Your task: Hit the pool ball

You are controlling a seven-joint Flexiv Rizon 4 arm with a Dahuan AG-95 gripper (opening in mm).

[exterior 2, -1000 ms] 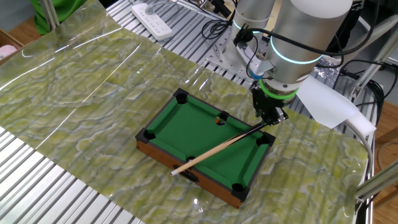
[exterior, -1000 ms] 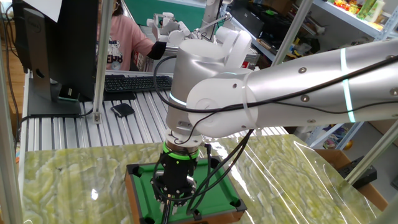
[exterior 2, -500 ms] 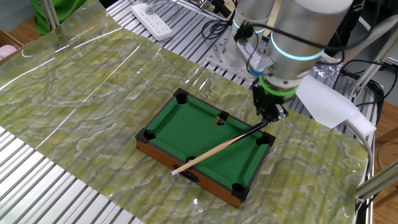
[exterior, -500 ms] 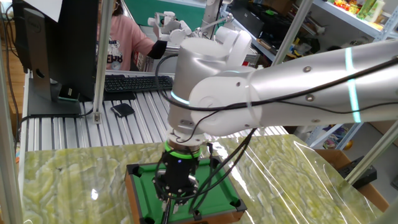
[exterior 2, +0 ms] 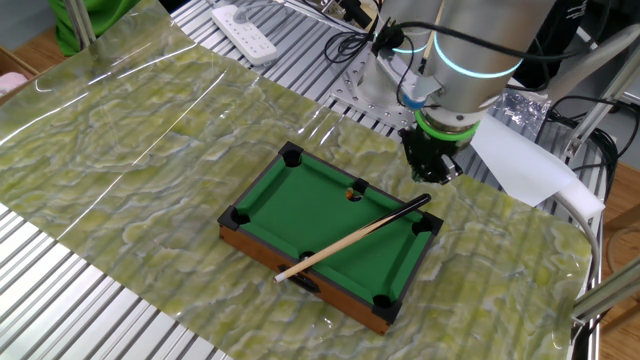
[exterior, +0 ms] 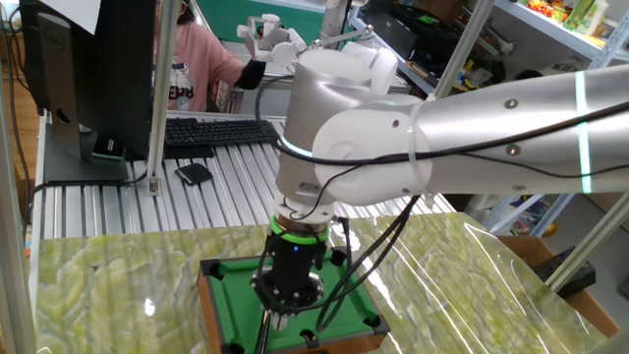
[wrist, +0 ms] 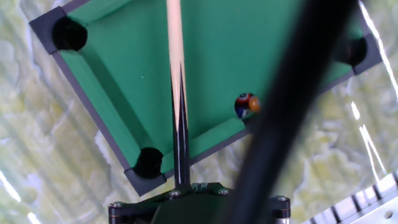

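The pool ball (wrist: 246, 105) (multicoloured in the hand view) lies at the pool table's (exterior 2: 262, 247) side pocket, well ahead and to the right of the jaws. The cue stick (exterior 2: 350, 238) lies diagonally across the table, its black end just below the gripper (exterior 2: 432, 172), whose jaws are clenched on nothing.

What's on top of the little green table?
A cue stick lies slanted across it; the pool ball sits by one long edge. In one fixed view the arm hides much.
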